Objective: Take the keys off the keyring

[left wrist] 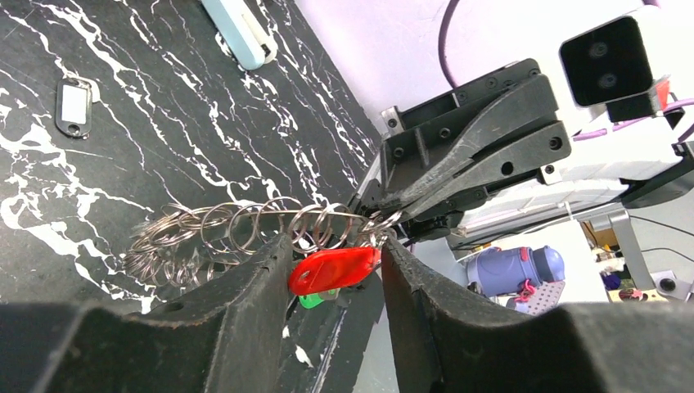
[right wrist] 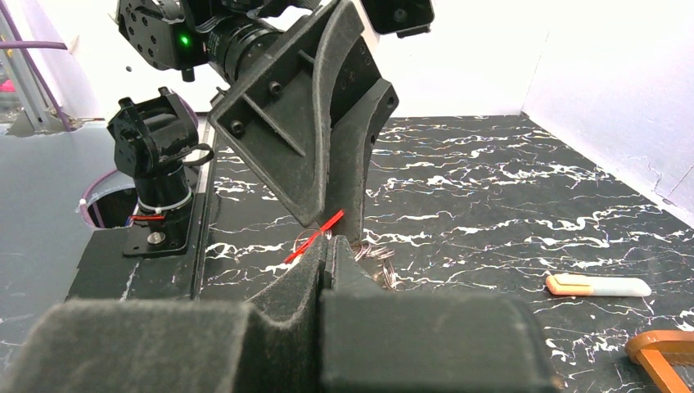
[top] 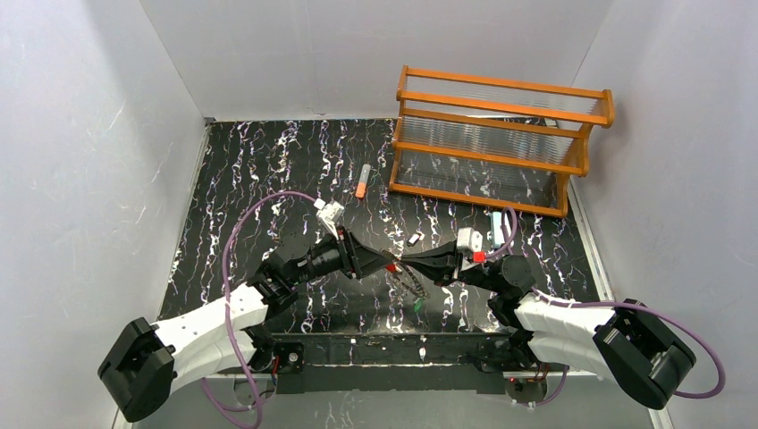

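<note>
Between my left gripper's [left wrist: 334, 246] parted fingers sits the red key [left wrist: 335, 268], its long axis running finger to finger; I can't tell whether they pinch it. The green key [left wrist: 311, 300] peeks out just below. Just past the tips the keyring [left wrist: 237, 229] stretches crosswise, one end clamped in my closed right gripper [left wrist: 385, 209]. The dark-and-white key [left wrist: 74, 106] lies well beyond.

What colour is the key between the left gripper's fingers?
Red; the left wrist view shows the key best.
</note>
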Controlling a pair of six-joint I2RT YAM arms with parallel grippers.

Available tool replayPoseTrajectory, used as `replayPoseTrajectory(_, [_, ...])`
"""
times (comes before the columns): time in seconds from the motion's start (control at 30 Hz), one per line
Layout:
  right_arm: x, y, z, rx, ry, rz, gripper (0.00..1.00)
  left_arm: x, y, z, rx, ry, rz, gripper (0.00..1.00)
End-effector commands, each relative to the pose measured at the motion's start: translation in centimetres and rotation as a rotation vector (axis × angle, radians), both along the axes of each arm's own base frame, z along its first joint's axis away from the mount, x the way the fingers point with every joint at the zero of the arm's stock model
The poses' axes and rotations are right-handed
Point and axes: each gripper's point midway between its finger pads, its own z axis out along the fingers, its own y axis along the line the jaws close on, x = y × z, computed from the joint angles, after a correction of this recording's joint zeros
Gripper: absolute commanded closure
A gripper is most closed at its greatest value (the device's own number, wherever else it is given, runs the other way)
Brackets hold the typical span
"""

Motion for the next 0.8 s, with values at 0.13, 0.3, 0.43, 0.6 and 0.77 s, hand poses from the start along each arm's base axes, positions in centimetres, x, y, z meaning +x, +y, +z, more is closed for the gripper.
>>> replayPoseTrajectory(0.13, [-0.3, -0.2, 3.1, 0.090, -0.087, 0.002, 0.99, 0.0, -0.7, -0.5, 0.021, 0.029, -0.037, 0.61])
replayPoseTrajectory(0.3, [-0.4, -0.1, 3.1, 0.091, -0.085, 0.007, 0.99, 0.2, -0.7, -1.1, 0.028, 0.051, -0.024, 0.65])
replayPoseTrajectory(0.43, [-0.5, 0.0, 3.3, 0.097, -0.084, 0.021, 0.99, 0.6, -0.8, -2.2, 0.045, 0.104, -0.004, 0.68])
replayPoseTrajectory(0.6, [-0.7, 0.0, 3.5, 0.113, -0.084, 0.034, 0.99, 0.5, -1.6, -3.8, 0.070, 0.189, -0.023, 0.69])
replayPoseTrajectory(0.77, [-0.7, 0.1, 3.6, 0.128, -0.073, 0.041, 0.99, 0.2, -2.1, -4.7, 0.087, 0.222, -0.039, 0.64])
